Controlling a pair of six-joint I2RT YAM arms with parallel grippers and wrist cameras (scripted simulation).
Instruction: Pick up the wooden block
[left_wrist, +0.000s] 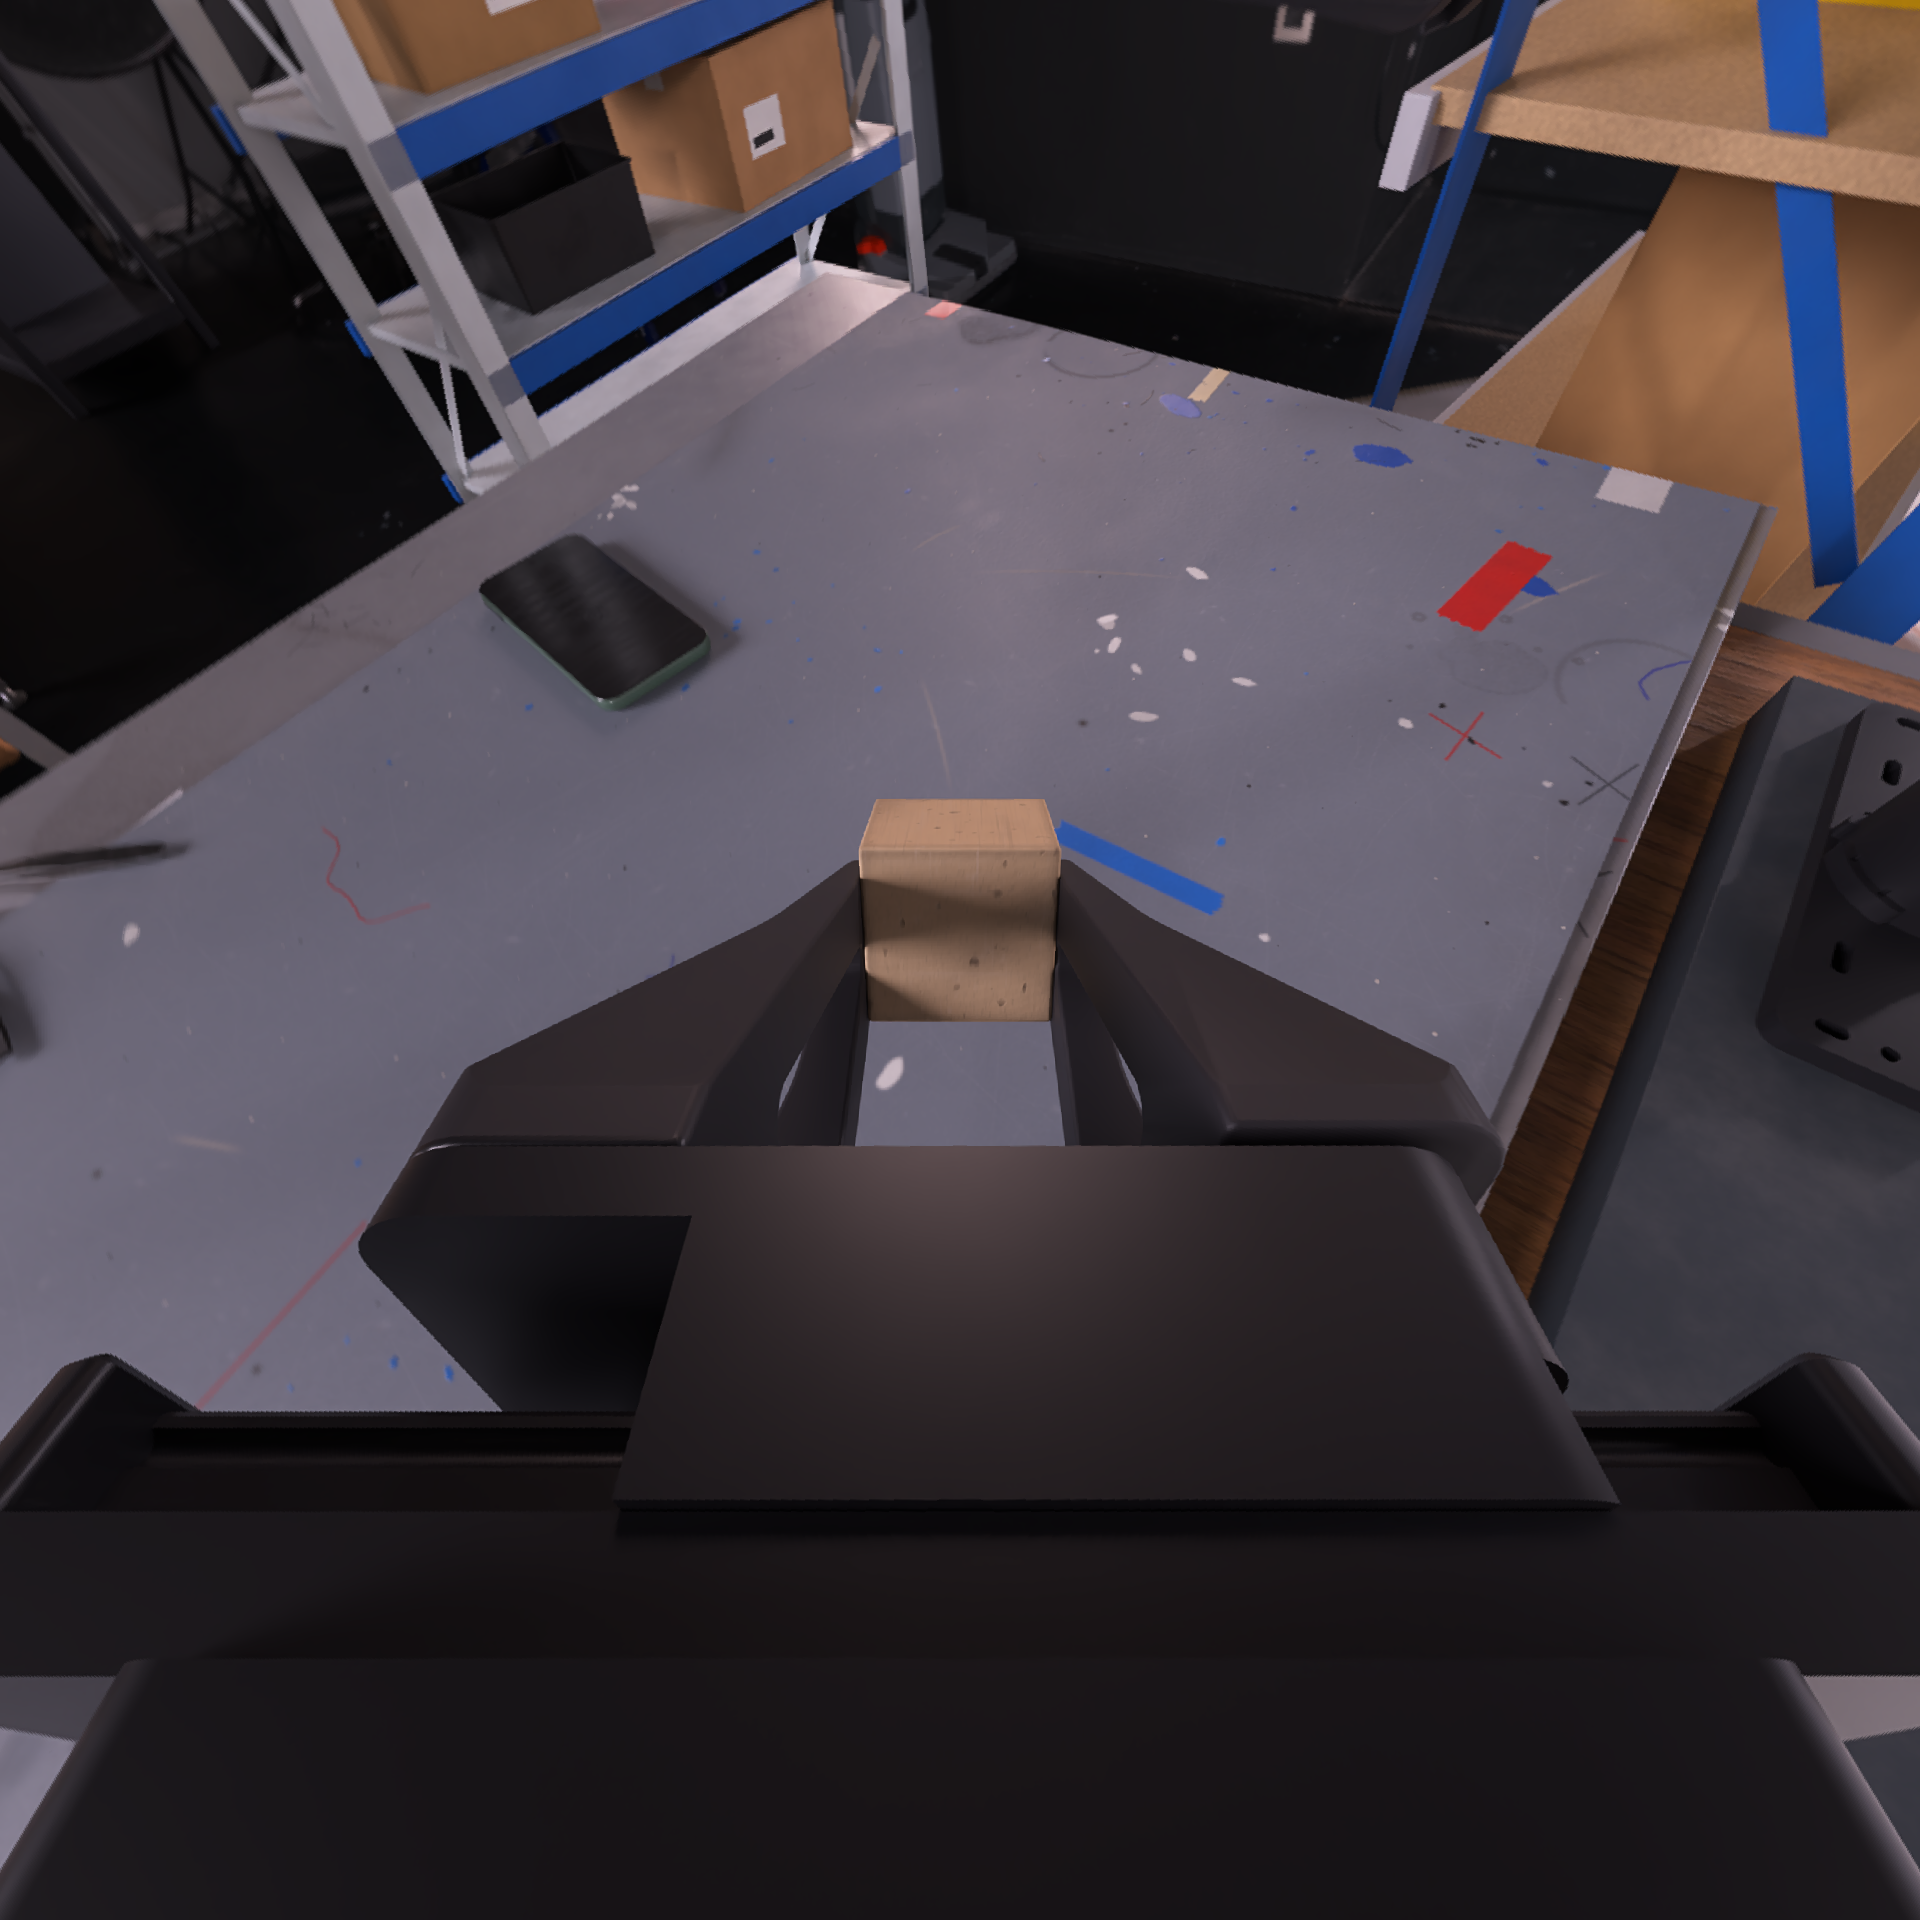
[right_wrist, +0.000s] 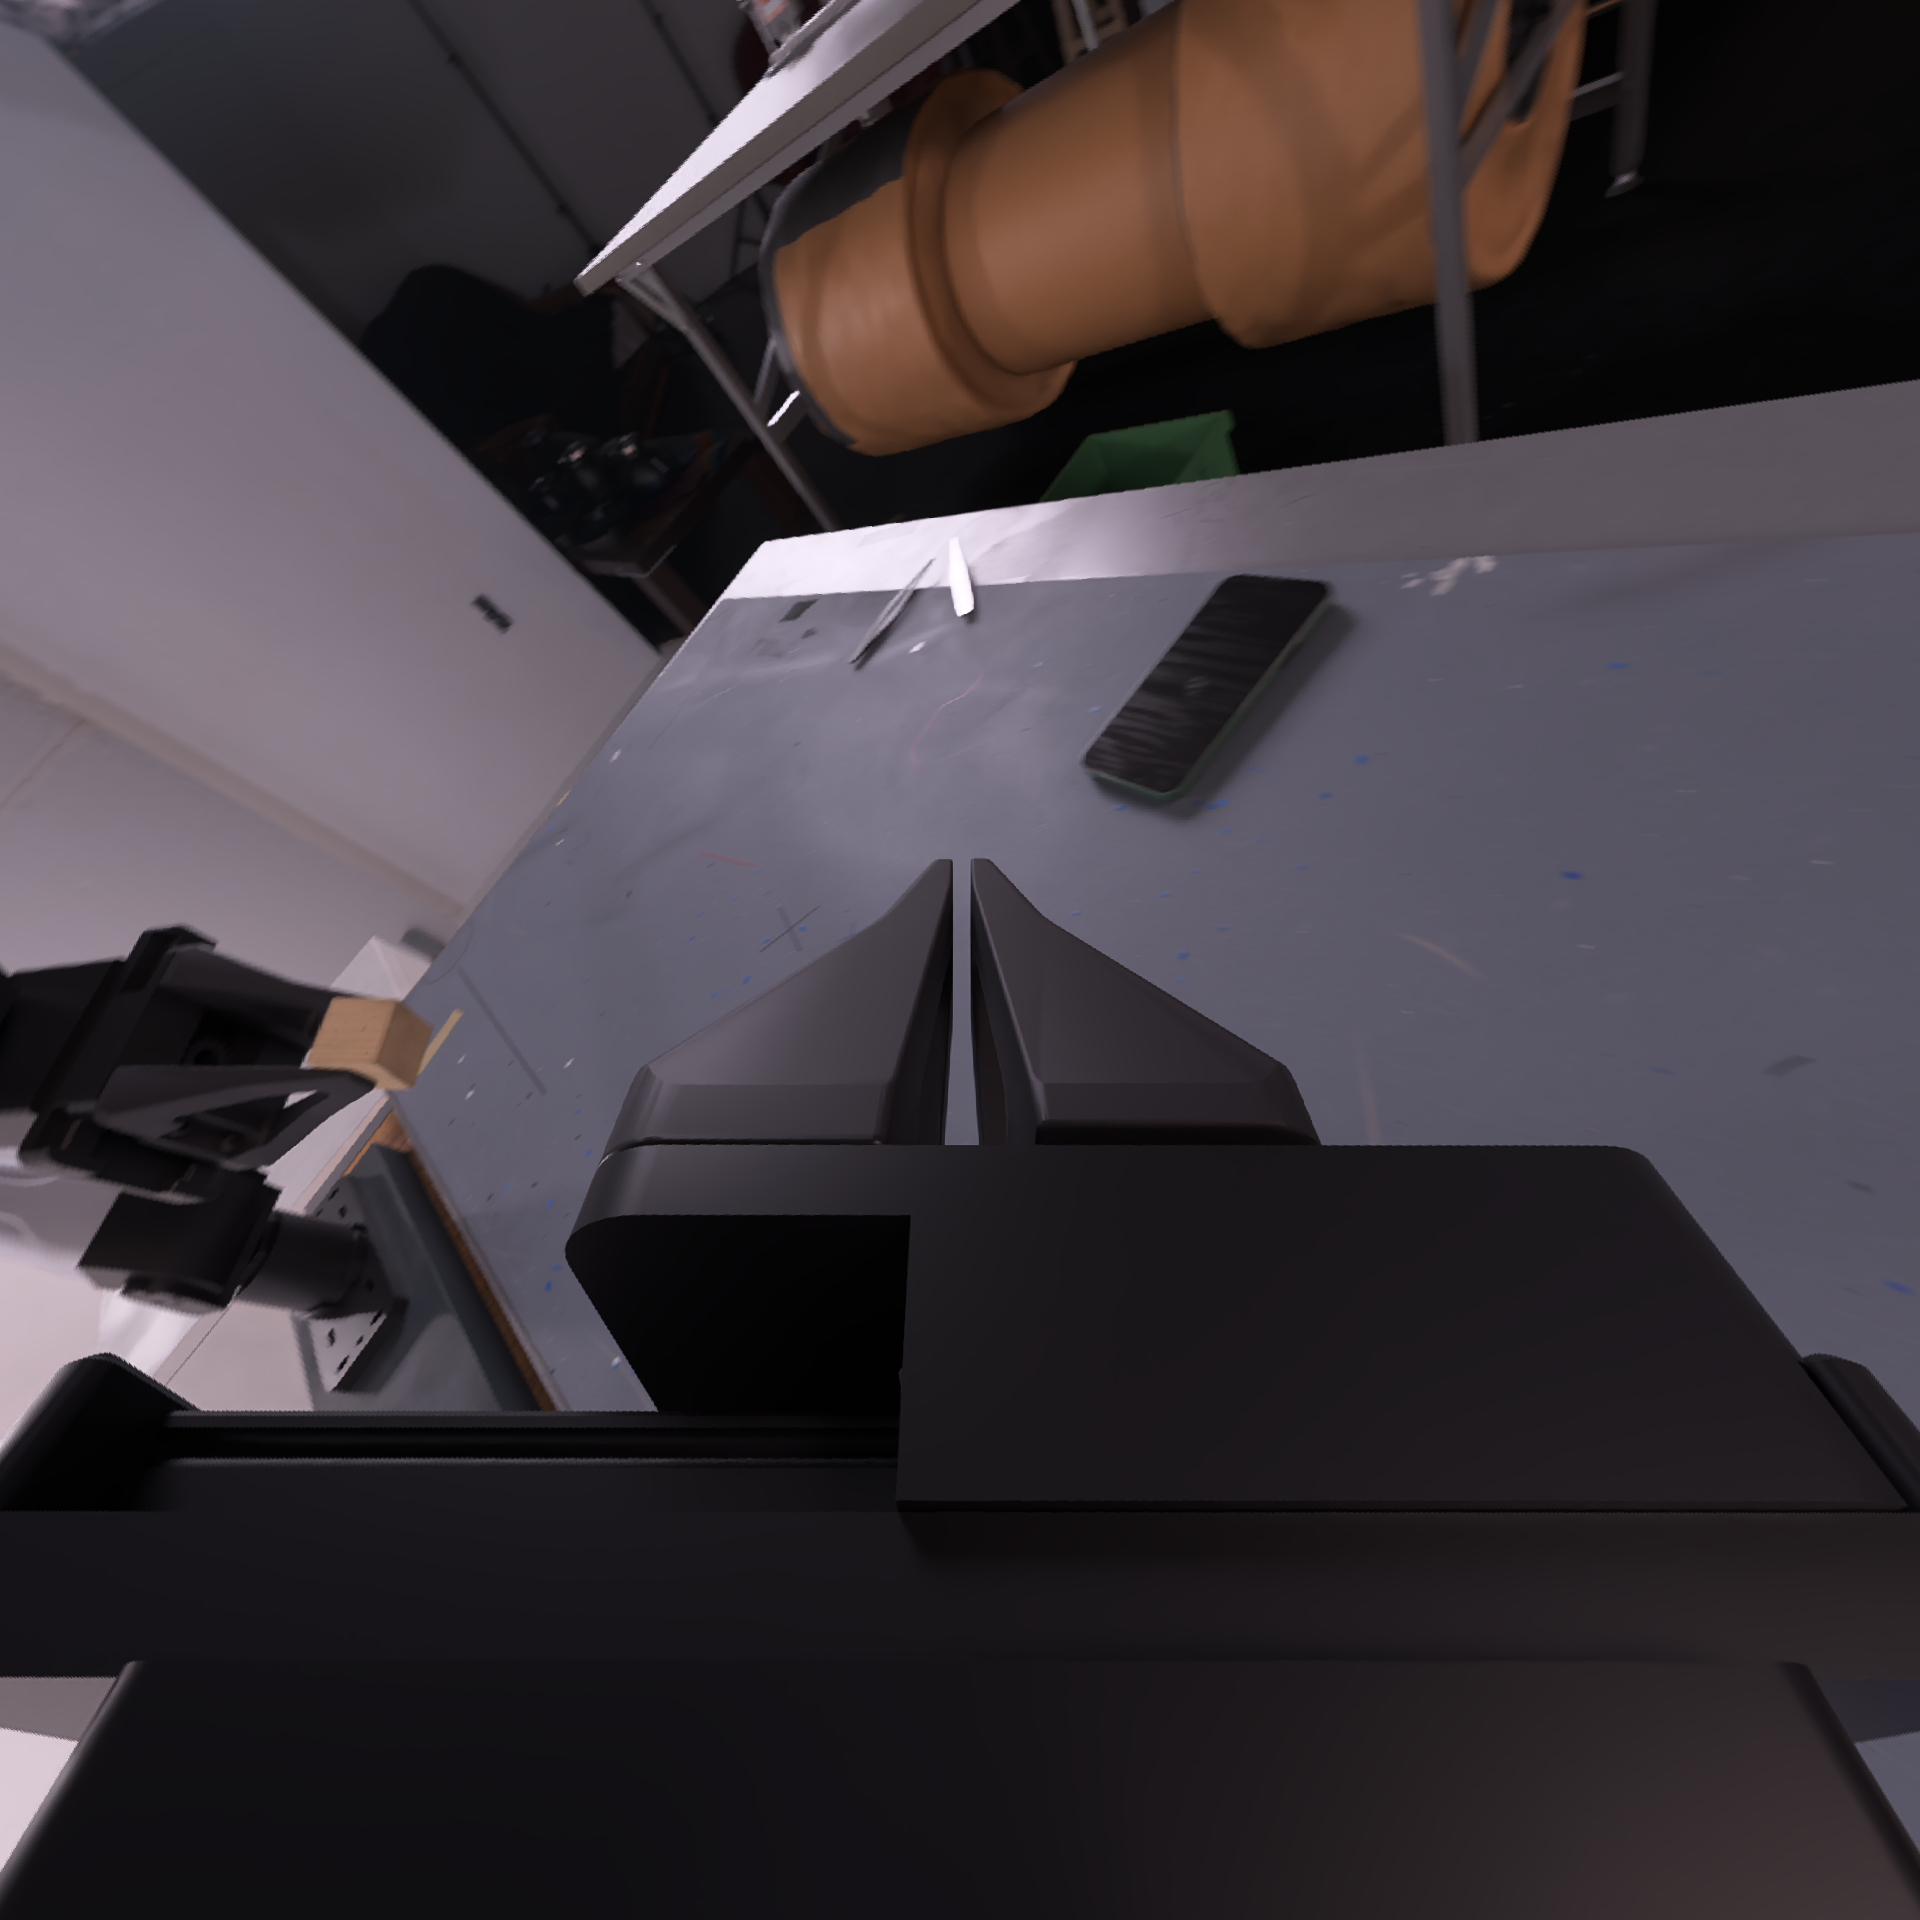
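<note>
The wooden block (left_wrist: 958, 914) is a pale tan cube held between the two black fingers of my left gripper (left_wrist: 958, 883), lifted above the grey table (left_wrist: 935, 582). The jaws press on its left and right faces. In the right wrist view the same block (right_wrist: 369, 1042) shows at the far left in the left gripper (right_wrist: 343, 1049), off the table's edge side. My right gripper (right_wrist: 961, 868) is shut and empty, with only a thin slit between its fingers, above the table's middle.
A dark phone (left_wrist: 594, 620) lies on the table, also in the right wrist view (right_wrist: 1205, 688). Tweezers (right_wrist: 891, 613) and a white stick (right_wrist: 960, 580) lie near the far edge. Red tape (left_wrist: 1494, 585) and blue tape (left_wrist: 1138, 868) mark the top. Shelving (left_wrist: 582, 177) stands beyond.
</note>
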